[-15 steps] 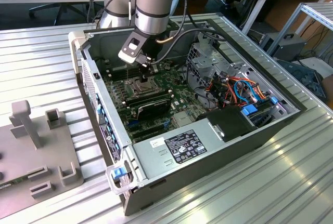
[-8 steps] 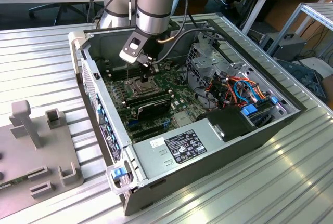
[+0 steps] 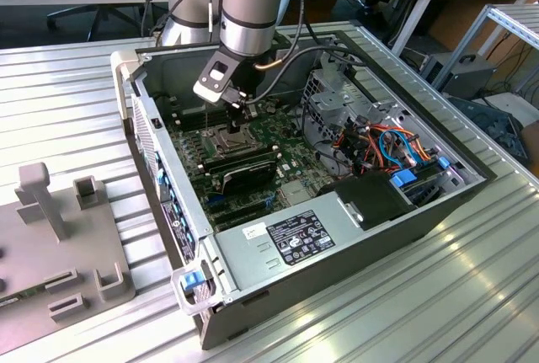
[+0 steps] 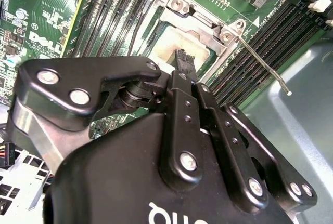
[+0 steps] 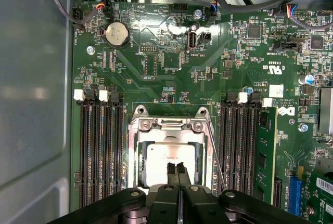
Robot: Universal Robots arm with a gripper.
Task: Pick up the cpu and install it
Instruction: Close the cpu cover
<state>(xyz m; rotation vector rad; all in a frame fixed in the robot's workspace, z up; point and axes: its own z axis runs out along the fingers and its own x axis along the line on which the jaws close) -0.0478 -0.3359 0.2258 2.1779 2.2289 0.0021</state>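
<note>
computer case lies open on its side, so we reach straight down, as the exterior view shows | cpu sits inside the socket frame, between memory slots | gripper closed, tips together over the cpu's top — contact we cannot tell | lever just beside the frame — plain in both wrist views

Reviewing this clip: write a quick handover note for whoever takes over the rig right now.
The hand: shut, tips close together just above the cpu, nothing visible between them.
The cpu: lying flat inside the socket frame on the motherboard.
Done: the cpu sits in the socket.
Left: confirming the seat; the pictures cannot tell whether it is fully down.
</note>
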